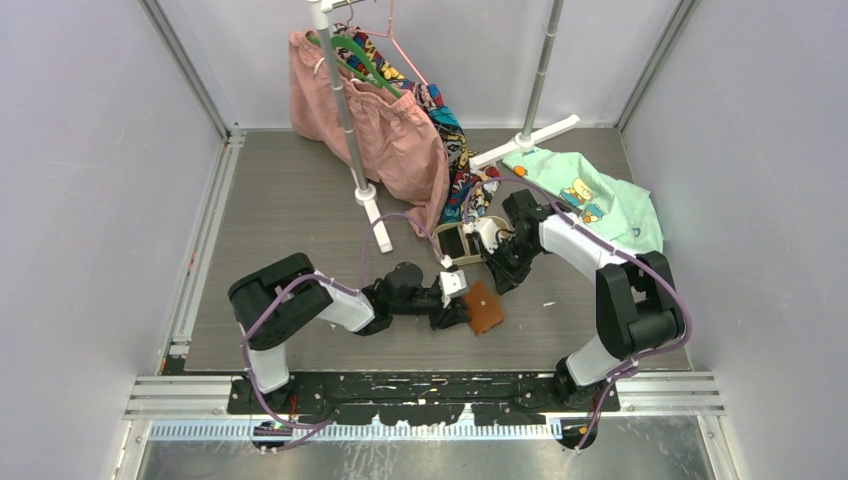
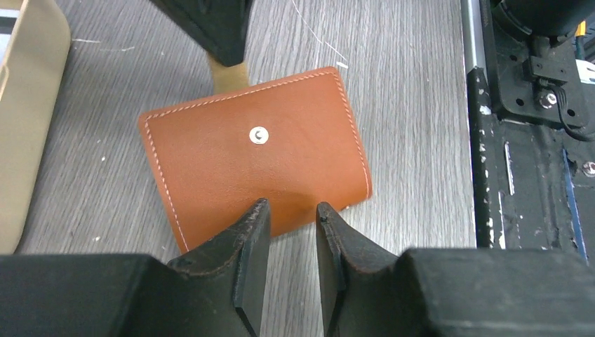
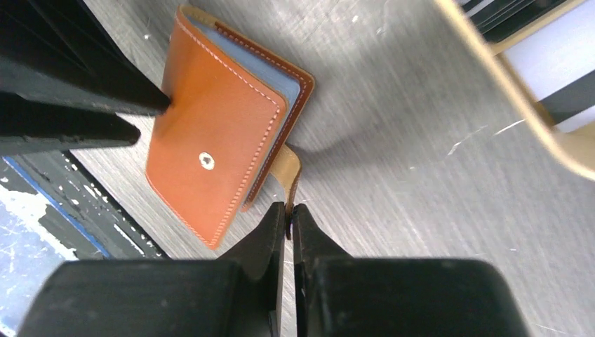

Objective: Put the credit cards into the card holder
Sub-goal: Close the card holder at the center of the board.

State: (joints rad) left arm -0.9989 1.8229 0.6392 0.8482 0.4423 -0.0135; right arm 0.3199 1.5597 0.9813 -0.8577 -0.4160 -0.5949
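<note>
The left gripper and right gripper are black; white arm links carry purple cables.

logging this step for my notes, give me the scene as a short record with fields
card holder: folded, flat on the table, snap stud facing up
snap strap: unfastened, sticking out at the side
right gripper: shut on the snap strap's end
left gripper: jaws apart, tips at the card holder's opposite edge
credit cards: in the beige tray, partly in view
</note>
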